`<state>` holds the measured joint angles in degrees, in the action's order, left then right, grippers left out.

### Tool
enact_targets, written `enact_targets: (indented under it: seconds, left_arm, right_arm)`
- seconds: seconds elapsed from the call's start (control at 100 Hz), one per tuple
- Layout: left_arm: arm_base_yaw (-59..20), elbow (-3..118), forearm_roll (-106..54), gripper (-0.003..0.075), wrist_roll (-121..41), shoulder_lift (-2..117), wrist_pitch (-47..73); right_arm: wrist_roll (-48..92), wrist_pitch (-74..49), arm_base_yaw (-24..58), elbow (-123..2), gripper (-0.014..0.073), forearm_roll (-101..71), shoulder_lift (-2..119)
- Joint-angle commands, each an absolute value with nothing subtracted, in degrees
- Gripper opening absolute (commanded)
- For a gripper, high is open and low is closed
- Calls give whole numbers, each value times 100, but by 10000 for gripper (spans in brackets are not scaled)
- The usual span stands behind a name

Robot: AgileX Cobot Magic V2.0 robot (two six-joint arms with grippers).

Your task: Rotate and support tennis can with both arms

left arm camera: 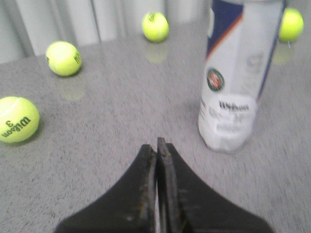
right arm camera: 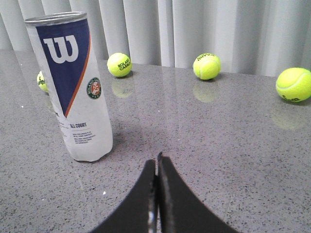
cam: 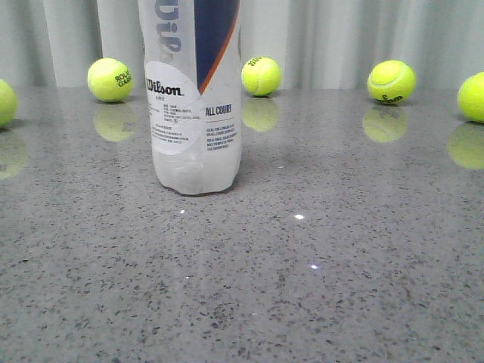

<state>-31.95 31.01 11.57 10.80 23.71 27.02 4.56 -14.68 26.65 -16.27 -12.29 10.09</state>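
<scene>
- So the tennis can (cam: 195,98), a long opaque white tube with Wilson printing, navy patch and orange stripe, is standing upright on the speckled grey stone table (cam: 340,272). Can't tell if it's empty, since the walls hide the inside.
- Silver rim is up top in the right wrist view, base flat on the table.
- Left gripper (left arm camera: 158,141): matte black jaws pressed together, nothing between them. It's near the can but not touching it, sitting off to one side.
- Right gripper (right arm camera: 157,158): same deal, jaws closed flat on each other, holding nothing, near the can on the other side with bare table between.
- Neither arm shows up in the front view at all.
- Yellow-green tennis balls (cam: 110,79) are scattered behind the can along the pale pleated curtain (cam: 340,34), well apart from it. Not part of the job.
- Progress, as I read it: basically zero. No contact, no tilt, no turning. Everything's still ahead: open up, close in from both sides, grip, rotate the can, and prop it with the other arm.
</scene>
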Motion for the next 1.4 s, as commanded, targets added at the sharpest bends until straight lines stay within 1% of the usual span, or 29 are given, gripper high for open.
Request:
enact_targets:
  seconds: [0.0, 0.11, 0.24, 0.43, 0.57, 0.76, 0.79, 1.39]
  left_arm:
    - [-2696, 2788, 796, -19, 989, 2280, 1377]
    - [-2096, 2201, 404, -19, 757, 1971, 847]
    - [-1431, 1560, -144, -19, 340, 1563, 674]
    - [-633, 829, -143, -19, 278, 932, 360]
    - [-226, 437, -113, -19, 278, 512, 334]
    - [-59, -289, -100, -19, 278, -179, -163]
    - [-58, -268, -100, -19, 278, -261, 184]
    - [-43, -255, -100, -19, 278, -226, 180]
  right_arm:
    - [507, -1016, 2648, -1771, -59, -1180, 1048]
    - [507, -1016, 2648, -1771, -59, -1180, 1048]
    - [507, -1016, 2648, -1771, -59, -1180, 1048]
    - [507, -1016, 2648, -1771, -59, -1180, 1048]
    - [507, -1016, 2648, -1771, -59, -1180, 1048]
    - [507, -1016, 2648, -1771, -59, -1180, 1048]
    - [507, -1016, 2648, -1771, -59, -1180, 1048]
    - [507, -1023, 2648, -1771, -59, -1180, 1033]
